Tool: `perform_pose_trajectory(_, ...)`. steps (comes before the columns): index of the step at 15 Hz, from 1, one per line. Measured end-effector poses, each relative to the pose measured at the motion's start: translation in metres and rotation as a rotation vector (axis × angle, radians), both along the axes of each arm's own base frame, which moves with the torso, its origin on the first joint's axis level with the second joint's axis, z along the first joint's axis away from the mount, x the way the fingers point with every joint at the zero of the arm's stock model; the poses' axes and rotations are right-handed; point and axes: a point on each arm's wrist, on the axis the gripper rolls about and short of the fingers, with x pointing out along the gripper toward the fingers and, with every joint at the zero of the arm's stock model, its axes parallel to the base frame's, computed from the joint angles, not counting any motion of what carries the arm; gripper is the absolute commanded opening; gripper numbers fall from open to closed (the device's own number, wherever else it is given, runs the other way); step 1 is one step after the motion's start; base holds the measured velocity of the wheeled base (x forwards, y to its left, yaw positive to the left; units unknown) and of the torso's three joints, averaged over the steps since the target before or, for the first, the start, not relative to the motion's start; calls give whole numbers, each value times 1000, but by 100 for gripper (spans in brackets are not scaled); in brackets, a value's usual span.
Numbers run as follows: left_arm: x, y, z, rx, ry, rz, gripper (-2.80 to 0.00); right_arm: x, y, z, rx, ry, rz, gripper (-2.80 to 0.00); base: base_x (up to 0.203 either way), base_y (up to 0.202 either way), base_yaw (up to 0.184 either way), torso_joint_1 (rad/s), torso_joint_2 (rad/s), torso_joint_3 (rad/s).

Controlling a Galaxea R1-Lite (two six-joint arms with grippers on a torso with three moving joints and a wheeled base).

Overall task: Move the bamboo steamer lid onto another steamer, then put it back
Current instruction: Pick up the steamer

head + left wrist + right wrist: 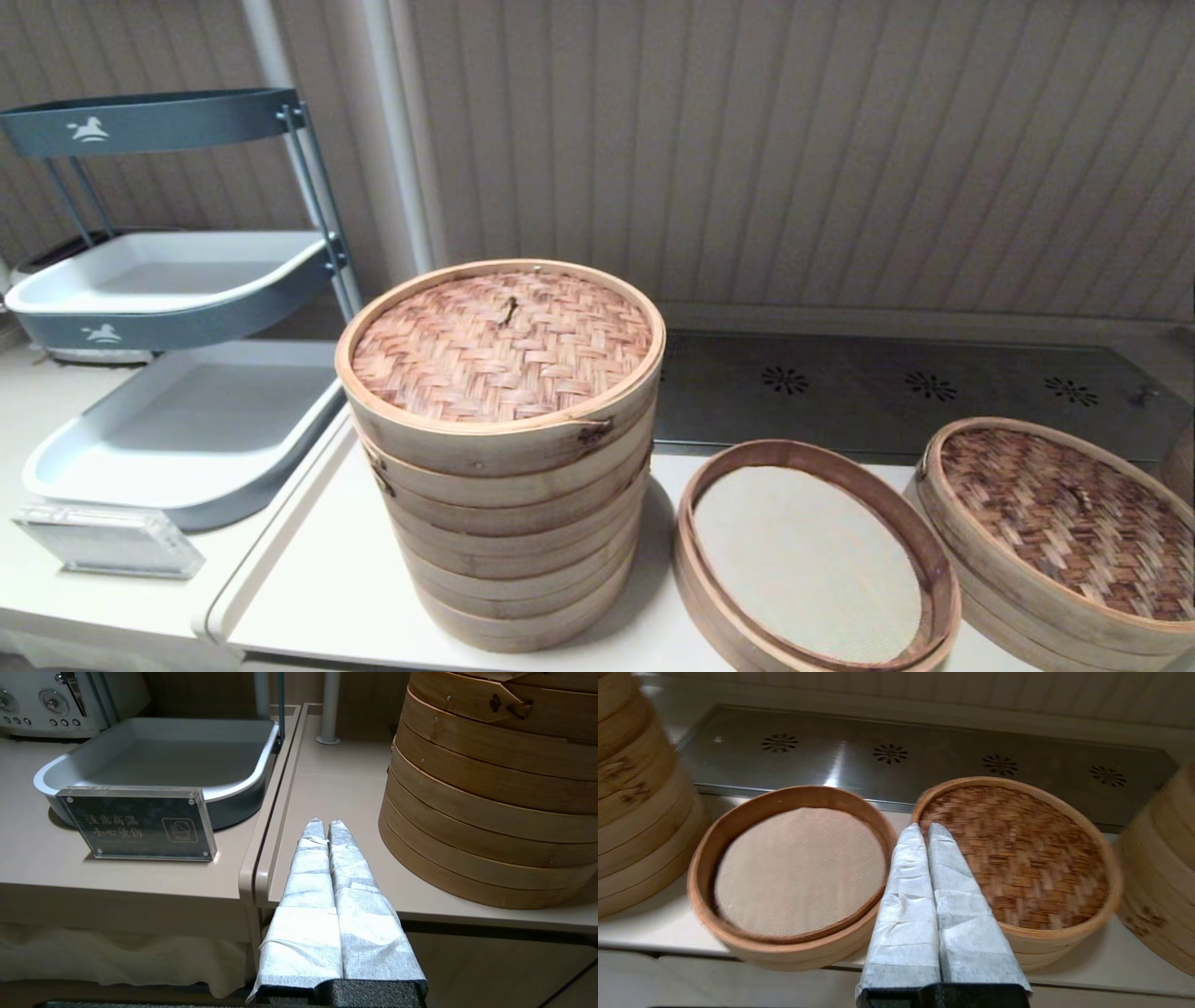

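Observation:
The bamboo steamer lid [1069, 518], brown weave with scorched patches and a pale rim, lies on a shallow steamer at the counter's right; it also shows in the right wrist view [1017, 858]. Left of it stands the other steamer [812, 560], open, with a dark inner rim and beige cloth liner [798, 872]. My right gripper [923, 828] is shut and empty, hovering at the counter's front edge between the two baskets. My left gripper [322, 823] is shut and empty, low at the counter's front left, beside the tall stack. Neither gripper shows in the head view.
A tall pale multi-tier stack [504, 457] with a reddish-tan lid stands at centre. Another steamer stack [1162, 877] stands at the far right. A grey tiered tray rack [177, 411] and an acrylic sign [140, 823] sit left. A steel vent panel [896, 392] runs behind.

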Motion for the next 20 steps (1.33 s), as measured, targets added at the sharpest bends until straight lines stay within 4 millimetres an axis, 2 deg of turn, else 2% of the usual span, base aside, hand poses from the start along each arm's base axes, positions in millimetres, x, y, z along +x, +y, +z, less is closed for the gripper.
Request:
perform_pose_trajectory(2, 0, 0, 0, 0, 0, 0, -280, 17, -2, 10, -2, 52, -78, -280, 0, 0, 0, 0, 0, 0)
perform_pose_trajectory(5, 0, 0, 0, 0, 0, 0, -280, 55, -6, 21, 34, 162, -218, -280, 0, 0, 0, 0, 0, 0)
perform_pose_trajectory(8, 0, 0, 0, 1, 0, 0, -280, 93, -20, 26, 70, 258, -348, -280, 0, 0, 0, 0, 0, 0)
perform_pose_trajectory(11, 0, 0, 0, 1, 0, 0, -280, 120, -41, 22, 100, 345, -385, -280, 0, 0, 0, 0, 0, 0)
perform_pose_trajectory(16, 0, 0, 0, 1, 0, 0, -280, 152, -78, 1, 158, 466, -395, -280, 0, 0, 0, 0, 0, 0)
perform_pose_trajectory(17, 0, 0, 0, 1, 0, 0, -280, 157, -85, -2, 162, 471, -405, 0, 0, 0, 0, 0, 0, 0)
perform_pose_trajectory(20, 0, 0, 0, 1, 0, 0, -280, 171, -96, -15, 165, 493, -418, 0, 0, 0, 0, 0, 0, 0)
